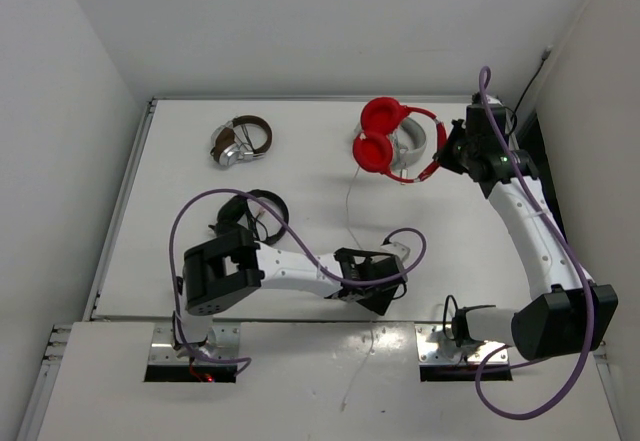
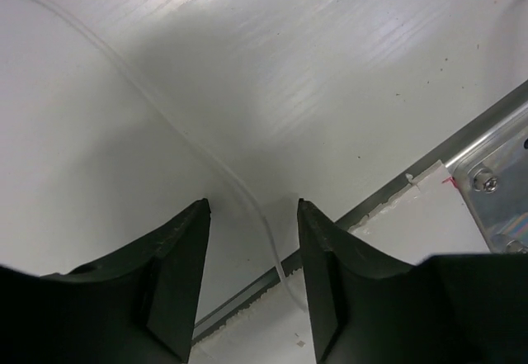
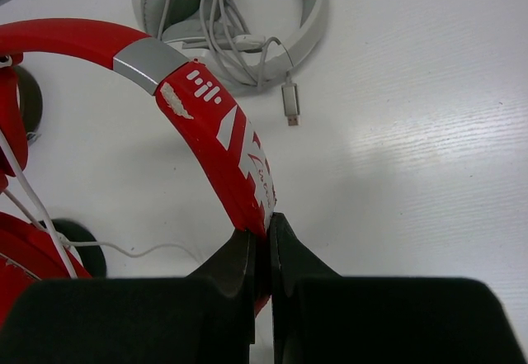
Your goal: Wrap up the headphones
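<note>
Wrap barely begun, we judge: at two o'clock in the top view our right gripper (image 3: 265, 238) is clenched on the headband (image 3: 223, 133) of the headphones (image 1: 380, 121), while at six o'clock our left gripper (image 2: 252, 207), released, straddles the white cable (image 2: 165, 116), which it should next pinch.

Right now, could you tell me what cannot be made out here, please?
Top view: the black headphones are partly hidden by the left arm.
Right wrist view: earcups of the red headphones are cut by the left edge.
Left wrist view: the cable end leaves the bottom edge.
</note>
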`<action>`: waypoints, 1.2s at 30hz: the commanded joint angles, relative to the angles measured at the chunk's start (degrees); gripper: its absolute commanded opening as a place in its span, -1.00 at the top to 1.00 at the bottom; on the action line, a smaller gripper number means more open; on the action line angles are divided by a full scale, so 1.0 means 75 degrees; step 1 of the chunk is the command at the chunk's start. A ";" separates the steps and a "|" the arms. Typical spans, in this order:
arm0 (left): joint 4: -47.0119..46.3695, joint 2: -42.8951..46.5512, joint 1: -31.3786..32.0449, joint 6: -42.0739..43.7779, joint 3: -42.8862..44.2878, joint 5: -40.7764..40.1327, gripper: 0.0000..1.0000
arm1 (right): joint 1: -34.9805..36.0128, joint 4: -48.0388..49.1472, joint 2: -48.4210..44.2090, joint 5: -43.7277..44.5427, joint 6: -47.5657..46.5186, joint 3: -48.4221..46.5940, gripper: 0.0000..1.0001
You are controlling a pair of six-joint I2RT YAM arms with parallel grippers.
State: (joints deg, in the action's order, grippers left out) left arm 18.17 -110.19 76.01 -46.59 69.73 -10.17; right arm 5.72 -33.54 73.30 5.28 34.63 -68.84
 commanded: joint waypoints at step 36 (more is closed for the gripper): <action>-0.1122 0.4848 -0.1893 0.5872 -0.0907 0.0231 1.00 | 0.1945 0.1495 0.0165 0.1594 -0.0926 0.0612 1.00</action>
State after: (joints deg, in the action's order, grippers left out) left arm 13.10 -73.76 66.13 -4.49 61.36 -9.23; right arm 19.18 -28.34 75.09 17.93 28.21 -63.20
